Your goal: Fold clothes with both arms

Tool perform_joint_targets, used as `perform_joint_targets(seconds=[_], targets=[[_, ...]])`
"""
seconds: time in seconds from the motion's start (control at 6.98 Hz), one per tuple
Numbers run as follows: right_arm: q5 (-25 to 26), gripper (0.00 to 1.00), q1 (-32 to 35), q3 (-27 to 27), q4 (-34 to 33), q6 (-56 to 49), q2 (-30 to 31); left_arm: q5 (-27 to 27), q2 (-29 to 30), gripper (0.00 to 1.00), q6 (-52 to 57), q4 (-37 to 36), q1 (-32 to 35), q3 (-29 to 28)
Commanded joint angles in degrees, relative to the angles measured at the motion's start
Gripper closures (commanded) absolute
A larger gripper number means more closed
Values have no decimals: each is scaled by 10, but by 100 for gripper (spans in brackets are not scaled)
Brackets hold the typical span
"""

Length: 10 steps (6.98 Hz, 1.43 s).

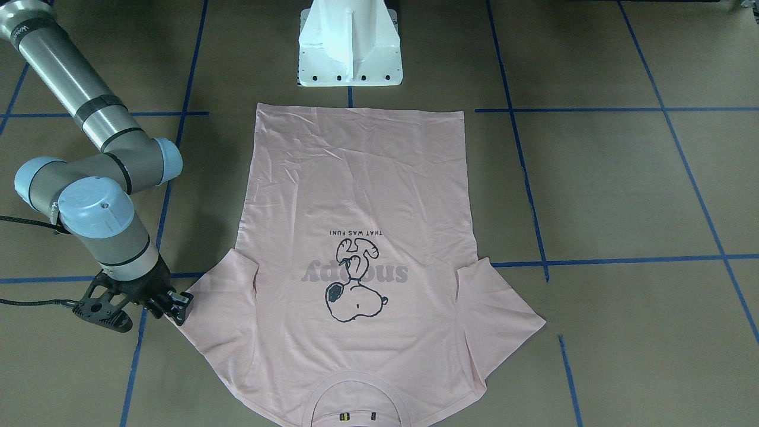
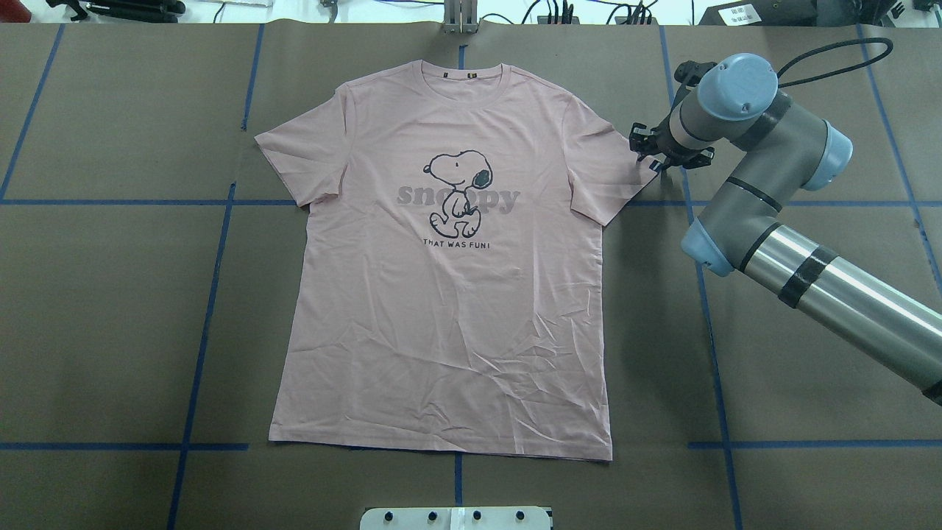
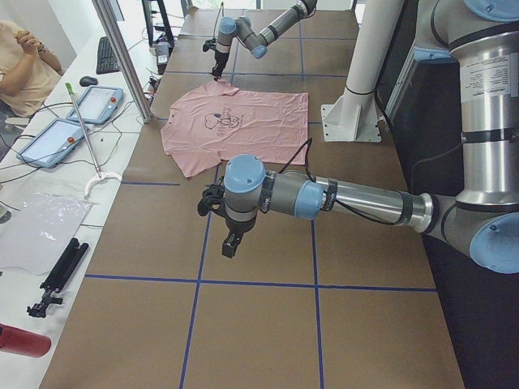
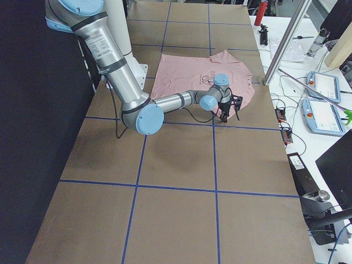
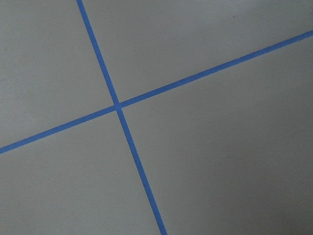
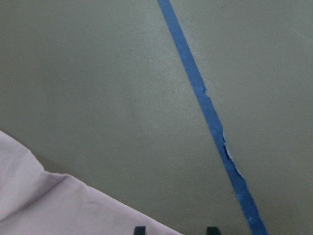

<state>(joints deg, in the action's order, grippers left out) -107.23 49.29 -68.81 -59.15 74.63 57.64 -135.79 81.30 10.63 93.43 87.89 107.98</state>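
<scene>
Right wrist-mounted view: fingertips [image 6: 140, 229] spread at the edge of the sleeve [image 6: 49, 210].
The right gripper [image 2: 662, 156] sits beside that sleeve with nothing pinched, likely lining up to take it for the first fold. The T-shirt [image 2: 441, 294] lies flat, print up, on the table [image 2: 110, 331], collar away from the base [image 2: 456, 517]. The left gripper [image 3: 230, 240] hangs over bare table, well apart; whether its fingers are spread I cannot tell.

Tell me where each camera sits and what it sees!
Front-facing: across the table, facing the base; T-shirt, right gripper at its sleeve.
Overhead: above the table, looking down; T-shirt, right gripper.
Left: table end; left gripper near.
Right: opposite end; right gripper near.
Left wrist: table, blue tape.
Right wrist: sleeve edge, fingertips.
Shared: four exterior views show the T-shirt.
</scene>
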Motion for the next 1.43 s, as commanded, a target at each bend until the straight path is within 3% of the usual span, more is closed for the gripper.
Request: perform_joint_targets(seconds=[0.0,0.14,0.29,0.57,0.86,1.15,1.29], targets=[[0,85,-2,-1,0,1,0,0,0,0,0,0,0,0],[-2,100,-1,-2,0,1,-1,-1,0,0,0,0,0,0],[-3,100,-1,-4,-1,9,-3,-11,-1,0,-1,0,0,0],[-3,100,-2,-18,-3,10,-23,-12,-1,0,0,0,0,0],[0,100,-8,-12,-36,56,-86,-12,-3,0,-1,0,1,9],[52,100,-48,62,-35,89,-161,-12,-4,0,-1,-2,1,23],[94,85,-72,68,-32,88,-166,-12,-4,0,-1,-2,1,23]])
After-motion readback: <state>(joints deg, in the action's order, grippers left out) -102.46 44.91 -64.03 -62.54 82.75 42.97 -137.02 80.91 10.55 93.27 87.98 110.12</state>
